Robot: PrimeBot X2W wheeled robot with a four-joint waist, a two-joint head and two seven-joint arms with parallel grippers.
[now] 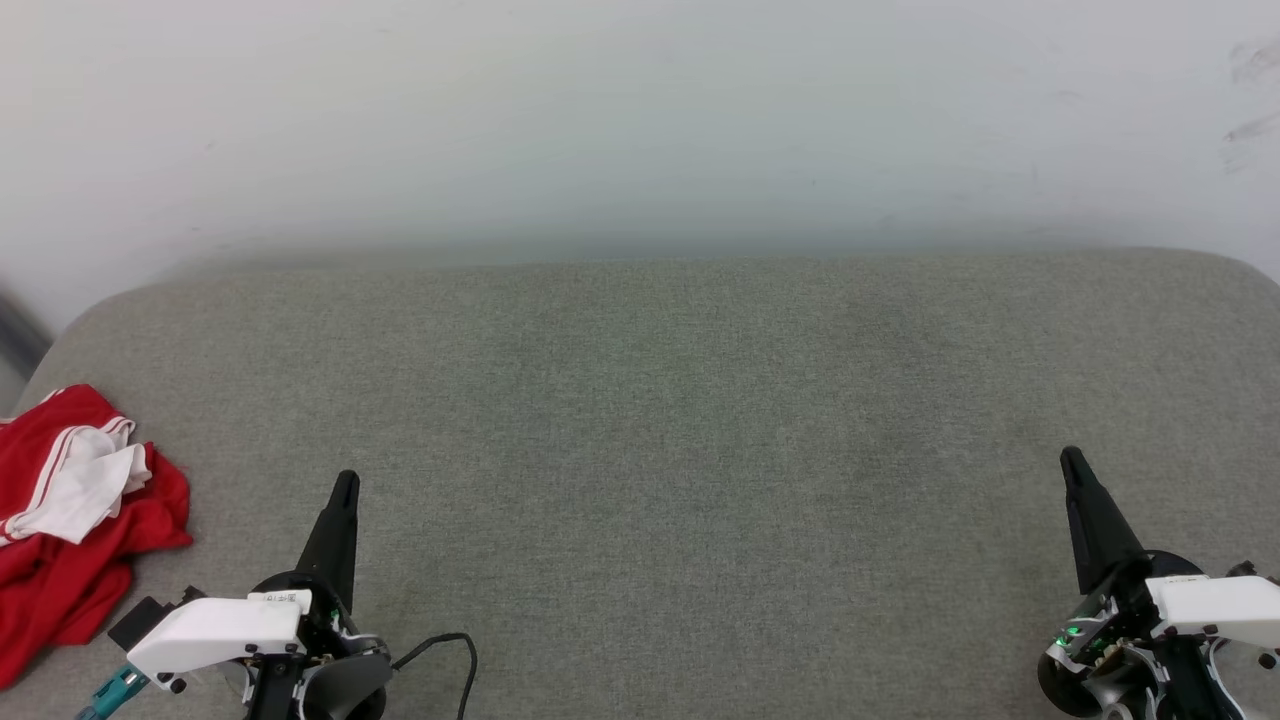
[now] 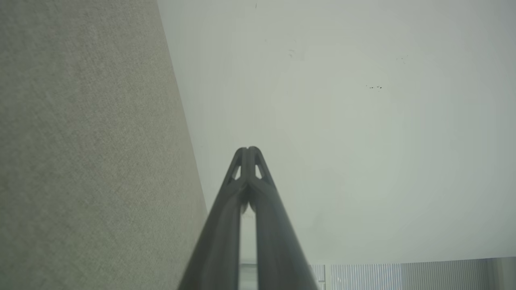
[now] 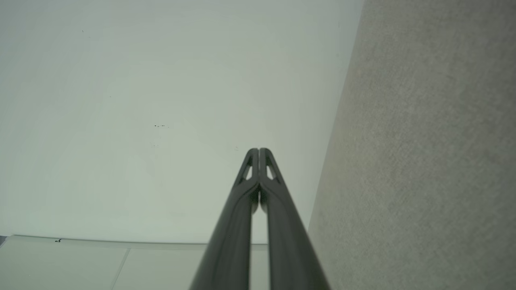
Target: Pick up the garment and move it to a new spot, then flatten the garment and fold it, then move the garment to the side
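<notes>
The garment (image 1: 70, 520), red with a white sleeve and red-and-white striped trim, lies crumpled at the far left edge of the grey fabric surface (image 1: 660, 420); part of it runs out of the head view. My left gripper (image 1: 345, 485) stands to its right at the lower left, shut and empty, tips touching (image 2: 249, 150). My right gripper (image 1: 1070, 460) is at the lower right, far from the garment, also shut with nothing held (image 3: 259, 150).
A pale wall (image 1: 640, 120) rises behind the grey surface. A black cable (image 1: 455, 650) loops beside my left wrist. The surface has rounded far corners and drops off at the left edge near the garment.
</notes>
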